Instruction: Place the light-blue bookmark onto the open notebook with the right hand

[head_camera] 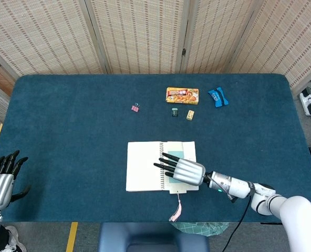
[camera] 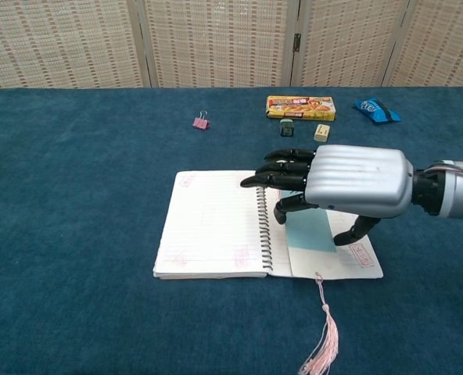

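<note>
Far side of blue desk (head_camera: 66, 131): pink binder clip (head_camera: 135, 108), yellow snack box (head_camera: 182, 95), blue packet (head_camera: 217, 97), small dark item (head_camera: 174, 112), beige eraser (head_camera: 190, 114).

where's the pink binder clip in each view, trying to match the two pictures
Head view: the pink binder clip lies left of centre in the upper half, on the blue table, above the open notebook.
Chest view: the clip is upper left of centre, beyond the notebook.
Shared landmark: the yellow snack box lies to the clip's right in both.
</note>
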Tool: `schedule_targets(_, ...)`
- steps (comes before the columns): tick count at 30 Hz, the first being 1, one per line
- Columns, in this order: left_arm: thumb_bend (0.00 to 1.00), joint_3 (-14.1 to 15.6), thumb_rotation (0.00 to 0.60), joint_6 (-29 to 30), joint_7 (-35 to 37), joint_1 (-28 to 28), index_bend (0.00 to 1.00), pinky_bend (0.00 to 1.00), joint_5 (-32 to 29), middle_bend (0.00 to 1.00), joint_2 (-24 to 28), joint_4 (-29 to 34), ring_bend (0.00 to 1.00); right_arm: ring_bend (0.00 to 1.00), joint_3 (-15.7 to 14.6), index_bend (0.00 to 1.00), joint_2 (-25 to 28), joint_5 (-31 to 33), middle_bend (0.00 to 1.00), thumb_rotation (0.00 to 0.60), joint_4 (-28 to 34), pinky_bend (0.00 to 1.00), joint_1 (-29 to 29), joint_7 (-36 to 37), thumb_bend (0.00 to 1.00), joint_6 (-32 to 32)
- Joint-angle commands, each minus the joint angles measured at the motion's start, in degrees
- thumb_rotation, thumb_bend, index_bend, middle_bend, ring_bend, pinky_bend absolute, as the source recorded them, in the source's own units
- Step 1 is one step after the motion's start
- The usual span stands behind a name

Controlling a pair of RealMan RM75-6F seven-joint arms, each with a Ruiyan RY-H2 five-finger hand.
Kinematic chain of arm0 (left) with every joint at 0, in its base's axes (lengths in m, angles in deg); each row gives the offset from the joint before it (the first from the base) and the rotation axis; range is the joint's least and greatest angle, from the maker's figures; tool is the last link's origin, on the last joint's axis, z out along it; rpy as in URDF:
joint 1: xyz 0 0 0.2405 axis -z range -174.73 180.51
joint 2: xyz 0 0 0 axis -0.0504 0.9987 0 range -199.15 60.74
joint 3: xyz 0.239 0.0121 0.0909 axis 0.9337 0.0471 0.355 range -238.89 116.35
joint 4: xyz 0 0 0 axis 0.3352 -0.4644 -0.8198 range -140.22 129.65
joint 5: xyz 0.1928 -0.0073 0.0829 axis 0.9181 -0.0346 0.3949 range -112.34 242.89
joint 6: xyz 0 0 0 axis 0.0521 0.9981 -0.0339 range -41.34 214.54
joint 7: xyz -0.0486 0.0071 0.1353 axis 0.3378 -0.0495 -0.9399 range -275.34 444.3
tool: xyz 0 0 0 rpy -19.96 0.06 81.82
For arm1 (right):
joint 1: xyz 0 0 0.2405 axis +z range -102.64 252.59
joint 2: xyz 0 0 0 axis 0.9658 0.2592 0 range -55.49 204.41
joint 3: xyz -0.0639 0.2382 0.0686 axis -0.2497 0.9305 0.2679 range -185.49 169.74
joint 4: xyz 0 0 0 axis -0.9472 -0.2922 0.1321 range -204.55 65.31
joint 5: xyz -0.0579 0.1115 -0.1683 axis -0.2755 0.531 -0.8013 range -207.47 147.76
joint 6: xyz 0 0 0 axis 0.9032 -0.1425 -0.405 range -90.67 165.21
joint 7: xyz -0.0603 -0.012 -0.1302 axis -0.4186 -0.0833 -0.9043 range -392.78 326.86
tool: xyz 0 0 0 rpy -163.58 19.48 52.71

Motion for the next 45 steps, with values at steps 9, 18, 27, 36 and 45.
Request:
schedule_targets(9,0.31,-0.1,0.600,-0.7,0.1,0.2,0.19,0.00,-0.7,0.03,0.0,-0.3,0.00,0.03,-1.4,0.49,-3.1,1.6,0.03,0.600,-5.0,0.00,0.5,1.2,0.17,0.4)
schedule_targets(18,0.31,-0.1,0.600,-0.7,-0.2,0.3,0.19,0.00,-0.7,0.03,-0.1,-0.4,0.00,0.04,-1.9,0.49,-3.6,3.0,0.03,0.600,-5.8,0.00,1.0,1.6,0.17,0.5)
schedule_targets(27,0.31,0.0,0.600,-0.9,-0.4,0.4,0.19,0.00,-0.8,0.03,-0.2,-0.5,0.00,0.04,-2.6,0.46,-3.6,3.6,0.03,0.600,-5.8,0.00,1.2,1.2,0.17,0.8)
schedule_targets(36,0.32,-0.2,0.600,-0.8,-0.9,0.4,0.19,0.00,-1.1,0.03,-0.4,-0.6,0.00,0.04,-3.1,0.37,-3.9,4.2,0.03,0.600,-6.3,0.00,1.2,1.4,0.17,1.3)
schedule_targets(45,0.32,-0.1,0.600,-0.8,-0.8,0.5,0.19,0.00,-1.1,0.03,-0.4,-0.7,0.00,0.04,-3.5,0.29,-4.0,4.5,0.02,0.600,-6.3,0.00,1.3,1.4,0.17,2.0)
